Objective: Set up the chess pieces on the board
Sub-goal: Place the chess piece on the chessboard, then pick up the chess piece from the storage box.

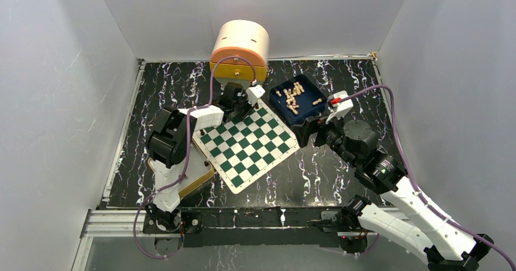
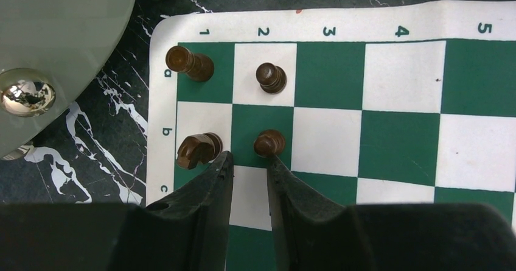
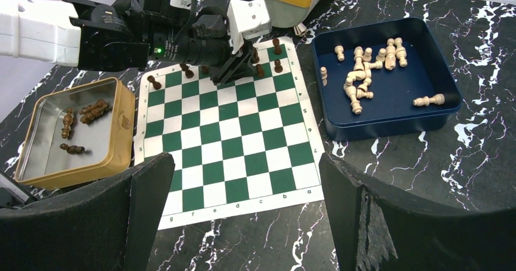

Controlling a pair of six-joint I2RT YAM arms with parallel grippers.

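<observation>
My right gripper (image 3: pixel 246 179) hung beside the board (image 3: pixel 231 137), near the blue tray, jaws wide and empty. At the far corner my left gripper (image 2: pixel 249 161) stood narrowly parted, gripping nothing, its tips just beside four dark chess pieces (image 2: pixel 269 142) on a1, a2, b1 and b2.

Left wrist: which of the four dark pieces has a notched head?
The dark piece on b1, a white square beside the fingers; the other three have round tops.

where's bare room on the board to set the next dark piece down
Free: the board is bare across its middle and near rows, between the tan tin and blue tray. Crowded: the far edge, mainly the corner where four chess pieces stand by the left end effector.
</observation>
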